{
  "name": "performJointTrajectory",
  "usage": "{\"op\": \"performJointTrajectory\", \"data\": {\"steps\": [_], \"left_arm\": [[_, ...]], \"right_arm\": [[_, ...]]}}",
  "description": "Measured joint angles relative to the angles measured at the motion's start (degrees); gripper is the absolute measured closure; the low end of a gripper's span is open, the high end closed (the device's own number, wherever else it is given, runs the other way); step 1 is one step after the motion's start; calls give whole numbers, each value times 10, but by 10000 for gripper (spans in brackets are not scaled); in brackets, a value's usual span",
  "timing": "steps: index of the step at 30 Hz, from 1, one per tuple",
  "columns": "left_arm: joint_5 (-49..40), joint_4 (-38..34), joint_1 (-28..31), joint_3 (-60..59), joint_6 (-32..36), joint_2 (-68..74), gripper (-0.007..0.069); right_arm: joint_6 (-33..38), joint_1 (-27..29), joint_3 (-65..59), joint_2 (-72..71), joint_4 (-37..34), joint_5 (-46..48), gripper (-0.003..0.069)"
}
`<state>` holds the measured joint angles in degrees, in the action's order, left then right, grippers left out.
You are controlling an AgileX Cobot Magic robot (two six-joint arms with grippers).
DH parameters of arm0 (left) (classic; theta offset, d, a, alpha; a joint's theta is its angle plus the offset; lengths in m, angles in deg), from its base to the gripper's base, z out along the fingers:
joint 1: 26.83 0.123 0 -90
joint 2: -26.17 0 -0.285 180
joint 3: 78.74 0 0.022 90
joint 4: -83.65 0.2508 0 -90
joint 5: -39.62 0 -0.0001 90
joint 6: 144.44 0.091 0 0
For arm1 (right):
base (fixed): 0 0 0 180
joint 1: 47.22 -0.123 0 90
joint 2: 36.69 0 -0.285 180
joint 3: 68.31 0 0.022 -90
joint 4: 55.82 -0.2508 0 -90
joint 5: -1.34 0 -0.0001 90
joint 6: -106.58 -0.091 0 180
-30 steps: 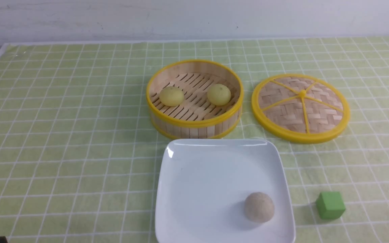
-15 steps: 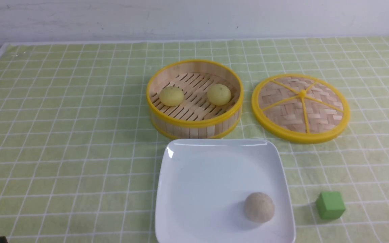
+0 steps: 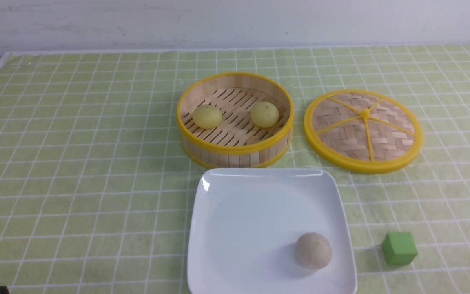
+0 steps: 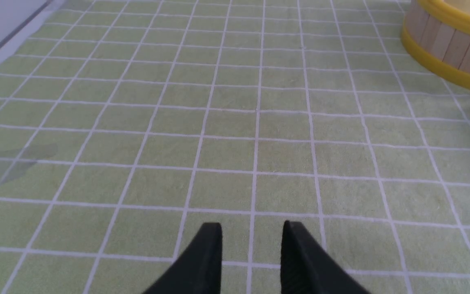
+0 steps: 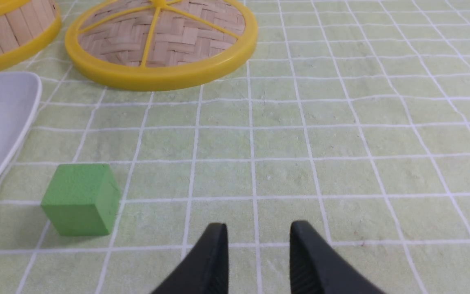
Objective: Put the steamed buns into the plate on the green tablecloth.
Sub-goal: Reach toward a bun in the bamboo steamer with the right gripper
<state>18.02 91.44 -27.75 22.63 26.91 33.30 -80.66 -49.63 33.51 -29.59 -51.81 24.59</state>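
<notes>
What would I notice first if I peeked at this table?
Probably the round bamboo steamer basket with its bright yellow rim, in the middle of the green tablecloth, with two pale yellow steamed buns sitting inside. Nearer the robot is a big white square plate holding one speckled grey-beige ball, and the woven lid lies flat to the basket's right.
</notes>
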Motion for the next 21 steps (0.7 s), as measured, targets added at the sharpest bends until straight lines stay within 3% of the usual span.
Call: {"op": "performJointTrajectory", "data": {"steps": [8, 11, 17, 21], "left_arm": [[0, -3, 0, 0, -9, 0, 384], [4, -78, 0, 0, -84, 0, 384], [3, -302, 0, -2, -312, 0, 384], [6, -338, 0, -2, -378, 0, 384]], "right_arm": [[-7, 0, -1, 0, 5, -6, 419], [-79, 0, -4, 0, -66, -20, 419], [-254, 0, -5, 0, -242, -27, 419], [-276, 0, -5, 0, -268, -38, 419]]}}
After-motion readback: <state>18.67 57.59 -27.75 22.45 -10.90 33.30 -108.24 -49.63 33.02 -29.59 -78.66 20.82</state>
